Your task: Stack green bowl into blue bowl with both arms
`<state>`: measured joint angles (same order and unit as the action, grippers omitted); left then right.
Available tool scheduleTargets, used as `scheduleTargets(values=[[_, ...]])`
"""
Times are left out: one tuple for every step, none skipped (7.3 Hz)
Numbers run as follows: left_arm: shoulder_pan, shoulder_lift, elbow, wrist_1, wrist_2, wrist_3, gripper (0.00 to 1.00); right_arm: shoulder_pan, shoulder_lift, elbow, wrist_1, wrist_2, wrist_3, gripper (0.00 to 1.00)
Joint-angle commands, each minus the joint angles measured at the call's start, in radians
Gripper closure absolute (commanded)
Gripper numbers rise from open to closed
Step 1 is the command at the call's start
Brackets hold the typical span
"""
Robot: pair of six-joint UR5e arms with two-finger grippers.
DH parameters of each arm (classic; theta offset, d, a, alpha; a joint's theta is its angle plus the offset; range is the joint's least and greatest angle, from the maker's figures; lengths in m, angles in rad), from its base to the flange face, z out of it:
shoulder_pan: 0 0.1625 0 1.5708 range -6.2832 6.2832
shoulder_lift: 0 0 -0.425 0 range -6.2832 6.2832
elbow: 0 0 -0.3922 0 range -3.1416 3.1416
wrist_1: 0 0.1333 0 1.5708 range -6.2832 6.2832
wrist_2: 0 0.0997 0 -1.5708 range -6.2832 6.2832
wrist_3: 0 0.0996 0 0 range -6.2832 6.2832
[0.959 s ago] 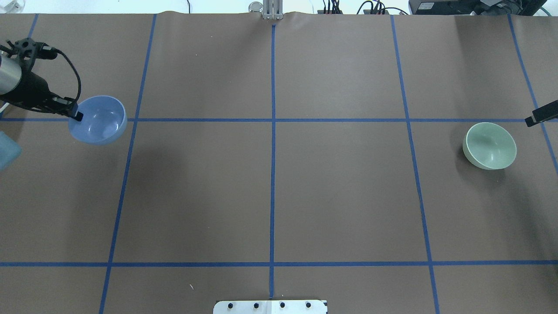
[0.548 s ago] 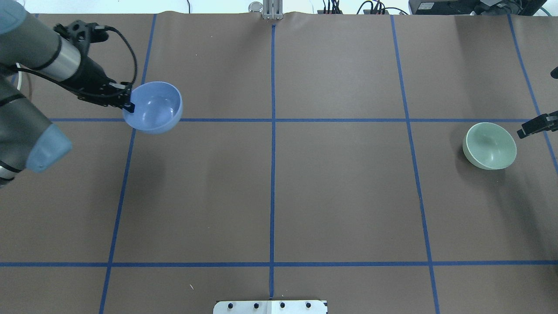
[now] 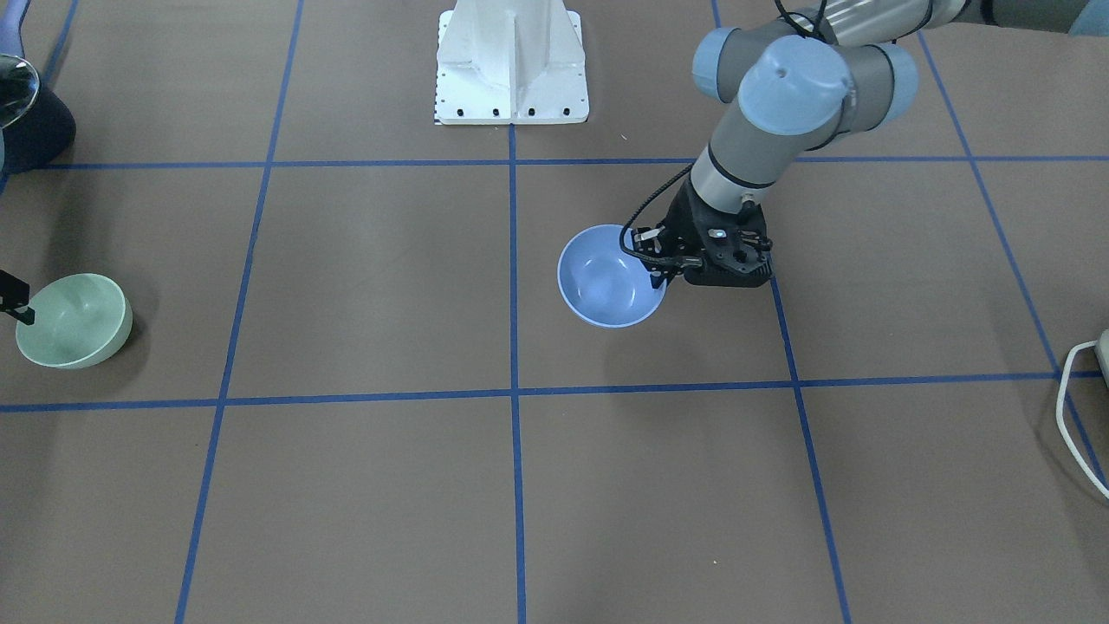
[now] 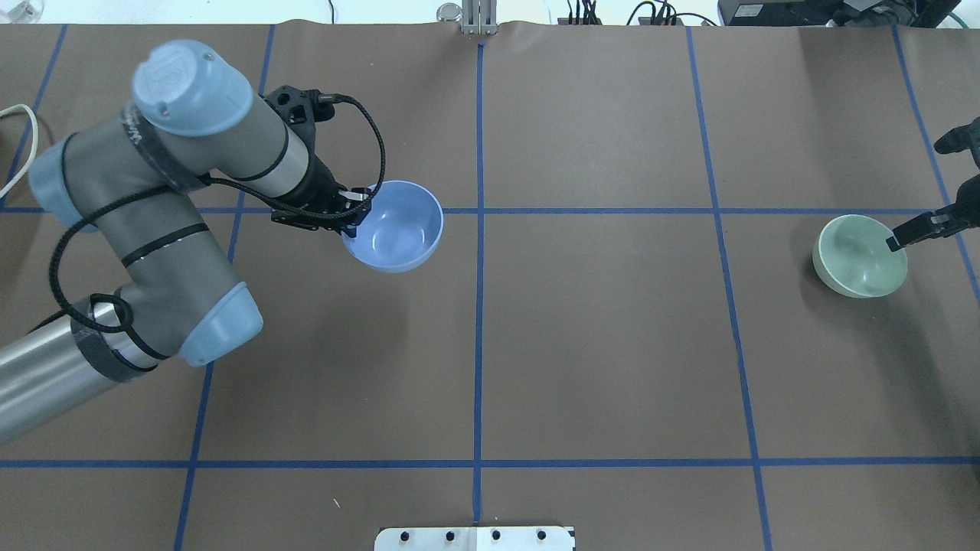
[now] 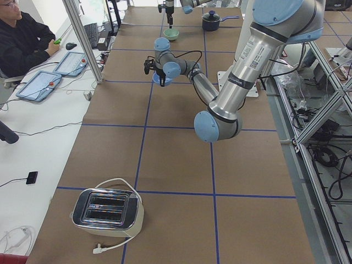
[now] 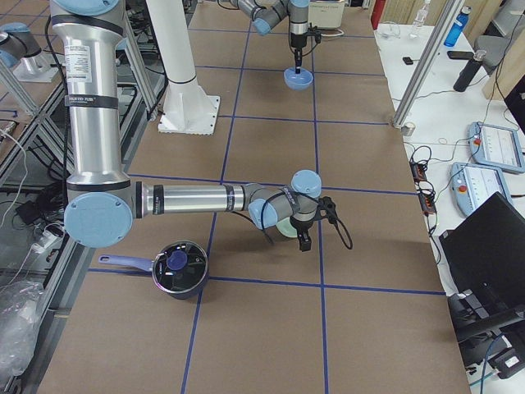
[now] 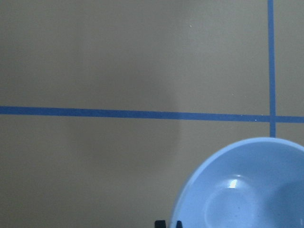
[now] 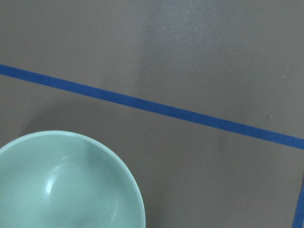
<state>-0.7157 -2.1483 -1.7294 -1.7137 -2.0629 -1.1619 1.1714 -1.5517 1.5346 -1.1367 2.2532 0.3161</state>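
Black pot [image 6: 180, 267] sits near green bowl [image 4: 854, 264]; toaster [image 5: 107, 208] well apart from blue bowl [image 4: 398, 237].

My left arm [image 4: 176, 207] is bending in from the frame's left, left gripper [image 4: 354, 222] pinching the blue bowl [image 4: 398, 233]; right gripper [image 4: 897, 242] is hanging at far right, spread unclear.

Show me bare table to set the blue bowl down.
Bare: the squares between the blue bowl, held by the left gripper, and the green bowl; also the row nearest the white base plate. Crowded: the green bowl's spot, with the right gripper at its rim.
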Motion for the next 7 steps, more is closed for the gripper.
scheduleTargets(values=[[0.073, -0.056, 0.046, 0.000, 0.070, -0.059, 1.00, -0.025, 0.039, -0.011, 0.002, 0.000, 0.056, 0.04], [0.090, -0.061, 0.056, -0.003, 0.085, -0.071, 1.00, -0.029, 0.039, -0.014, 0.002, 0.002, 0.058, 0.05], [0.097, -0.062, 0.059, -0.004, 0.087, -0.071, 1.00, -0.032, 0.039, -0.030, 0.003, 0.002, 0.057, 0.06], [0.098, -0.062, 0.059, -0.004, 0.087, -0.071, 1.00, -0.033, 0.039, -0.042, 0.005, 0.002, 0.052, 0.08], [0.101, -0.062, 0.059, -0.004, 0.087, -0.071, 1.00, -0.033, 0.038, -0.048, 0.015, 0.002, 0.050, 0.09], [0.113, -0.062, 0.060, -0.004, 0.104, -0.073, 1.00, -0.036, 0.038, -0.056, 0.015, 0.002, 0.052, 0.15], [0.125, -0.064, 0.062, -0.006, 0.124, -0.073, 1.00, -0.041, 0.039, -0.057, 0.015, 0.002, 0.057, 0.34]])
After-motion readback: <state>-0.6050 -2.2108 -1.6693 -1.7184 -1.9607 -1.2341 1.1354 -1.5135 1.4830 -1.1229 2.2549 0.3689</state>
